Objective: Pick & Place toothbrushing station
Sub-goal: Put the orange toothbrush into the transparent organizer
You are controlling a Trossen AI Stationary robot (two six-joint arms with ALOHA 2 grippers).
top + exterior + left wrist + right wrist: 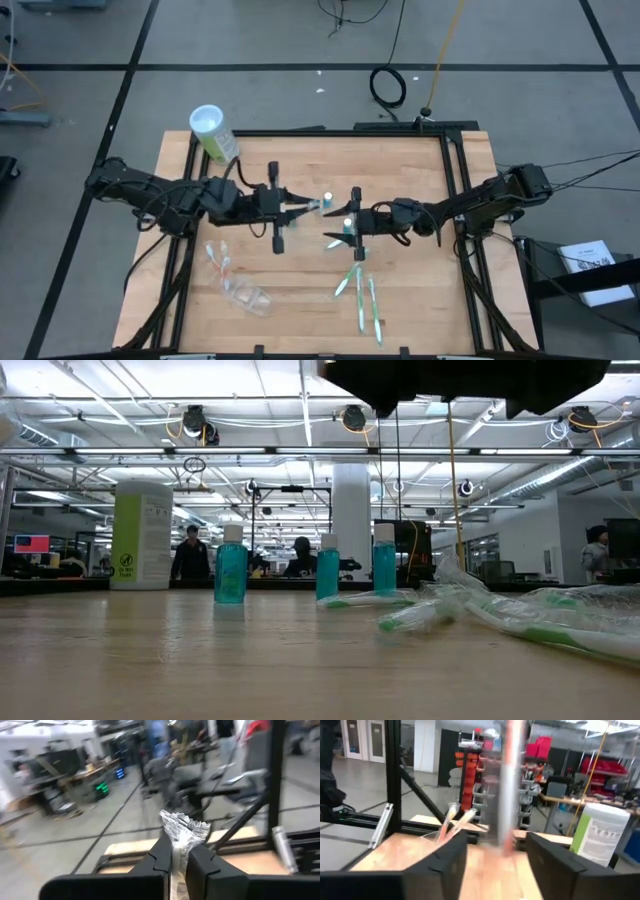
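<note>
High view, centre: left gripper (pixel 312 207) jaws pinch a wrapped toothbrush (pixel 182 832); right gripper (pixel 335 238) jaws spread, perhaps empty. Next, carry it to the clear holder (pixel 246 296), lower left.

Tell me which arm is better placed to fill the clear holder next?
Probably left: the left gripper pinches a wrapped toothbrush, and the clear holder lies on its side.
</note>
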